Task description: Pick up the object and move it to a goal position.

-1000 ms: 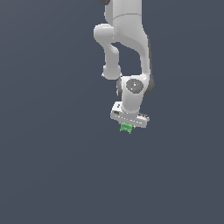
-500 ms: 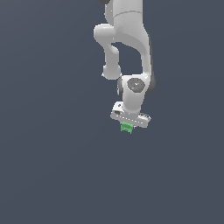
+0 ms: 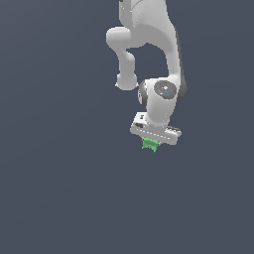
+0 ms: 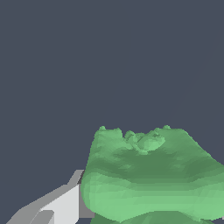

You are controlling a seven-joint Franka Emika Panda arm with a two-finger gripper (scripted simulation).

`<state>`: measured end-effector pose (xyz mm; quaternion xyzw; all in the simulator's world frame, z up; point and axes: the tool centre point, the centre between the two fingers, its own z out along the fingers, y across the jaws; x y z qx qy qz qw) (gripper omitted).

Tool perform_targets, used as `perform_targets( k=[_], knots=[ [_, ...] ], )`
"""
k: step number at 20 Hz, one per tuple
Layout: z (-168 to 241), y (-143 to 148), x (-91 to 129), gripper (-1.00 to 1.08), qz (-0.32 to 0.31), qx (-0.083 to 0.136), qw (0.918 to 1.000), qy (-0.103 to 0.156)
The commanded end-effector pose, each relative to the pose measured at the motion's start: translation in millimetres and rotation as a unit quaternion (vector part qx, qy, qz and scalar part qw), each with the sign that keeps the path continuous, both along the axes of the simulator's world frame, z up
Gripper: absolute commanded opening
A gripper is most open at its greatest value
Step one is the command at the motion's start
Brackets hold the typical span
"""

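The object point(image 3: 150, 144) is a small bright green lumpy piece with jagged edges. In the exterior view it hangs just under the white hand of my arm, held between the fingers of my gripper point(image 3: 151, 144). In the wrist view the object point(image 4: 151, 175) fills the near part of the picture, and one white finger point(image 4: 65, 203) presses against its side. The other finger is hidden behind the object. My gripper is shut on the object and holds it up against the plain grey background.
The white arm point(image 3: 154, 54) comes down from the top of the exterior view. Everything around it is a uniform dark grey surface point(image 3: 59, 188) with no other objects or edges in view.
The arm with the green object has moved slightly to the exterior view's right and a little upward. The grip on the object has not changed.
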<state>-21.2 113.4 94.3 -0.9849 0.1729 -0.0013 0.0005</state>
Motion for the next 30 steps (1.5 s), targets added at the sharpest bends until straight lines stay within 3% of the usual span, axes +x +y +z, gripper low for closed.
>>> perform_targets(
  k=[1, 15, 30],
  knots=[
    [17.3, 8.3, 9.7, -1.0, 0.0, 0.0, 1.0, 0.0],
    [116.1, 56.5, 68.8, -1.0, 0.0, 0.0, 1.0, 0.0],
    [184.1, 90.6, 112.7, -1.0, 0.0, 0.0, 1.0, 0.001]
  ],
)
